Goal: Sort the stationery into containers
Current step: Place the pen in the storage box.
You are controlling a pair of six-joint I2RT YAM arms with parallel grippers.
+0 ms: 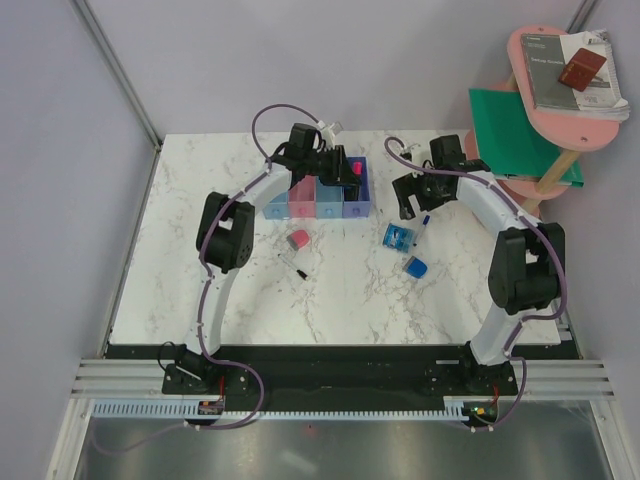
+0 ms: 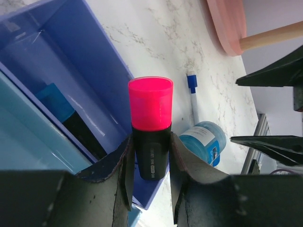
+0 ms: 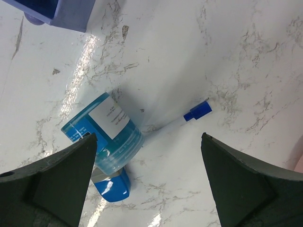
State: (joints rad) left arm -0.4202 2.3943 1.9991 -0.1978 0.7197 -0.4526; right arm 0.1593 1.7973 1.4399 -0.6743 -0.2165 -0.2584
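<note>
Left claw: the left claw [image 2: 150,142] was clamped on the pink-tipped black marker [image 2: 150,106], both fingers pinching the black barrel just below the cap.
Where that marker was: hanging over the purple-blue bin [image 2: 106,71], the 3 o'clock end of the row of bins [image 1: 303,200], which sat toward 12 o'clock on the desk [image 1: 340,300]. A dark item with a blue end [image 2: 59,97] already lay in that bin.
Right claw: the right claw [image 3: 148,137] was wide open, holding nothing, hovering above the blue-capped white marker [image 3: 189,117].
White marker spot: flat on the desk at 3 o'clock from the bins, its plain end running up against a blue tub [image 3: 109,130]. Couldn't tell if it was tucked under.
Handling guess: both markers looked like light, stiff plastic, smooth so kinda slippery, and round, so the loose one would probably roll. I'd pinch it across the barrel mid-length, away from the tub.
Leftovers: eraser [image 1: 297,240] and thin black pen [image 1: 292,263] lay at 6 o'clock from the bins, untouched.
</note>
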